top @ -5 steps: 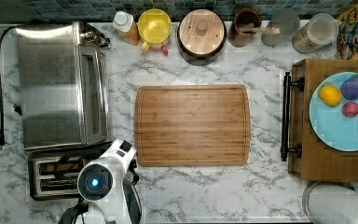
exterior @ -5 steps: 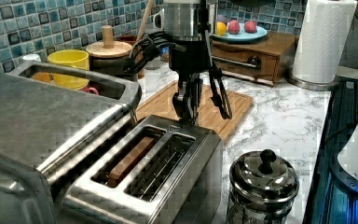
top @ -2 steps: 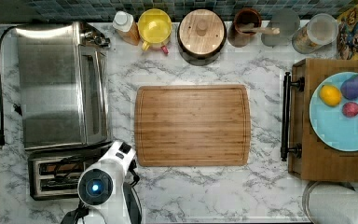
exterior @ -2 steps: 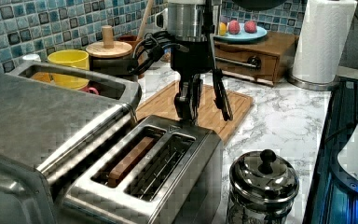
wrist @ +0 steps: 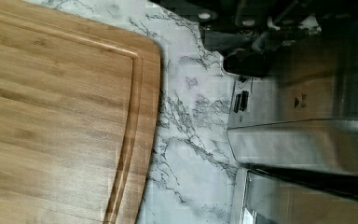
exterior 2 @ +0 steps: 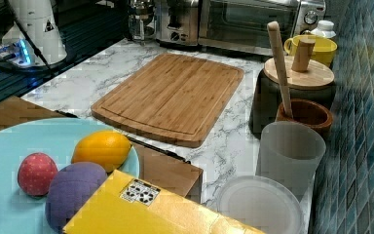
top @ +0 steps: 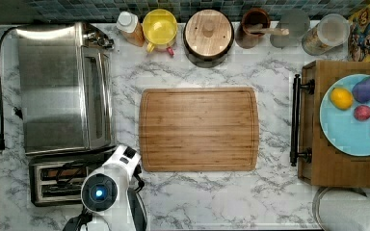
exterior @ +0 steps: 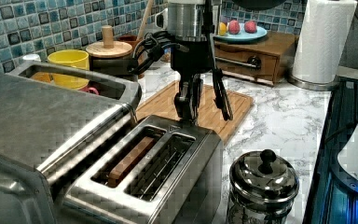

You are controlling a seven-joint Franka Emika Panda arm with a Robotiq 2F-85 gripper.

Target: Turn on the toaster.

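Marble counter runs under everything. From the top view's left: the big toaster oven, and just below it the toaster, a slice sitting in one slot. Over the toaster's far end hangs the gripper, fingers nearly closed, a little lower and closer than a second ago. The cutting board lies to the right.
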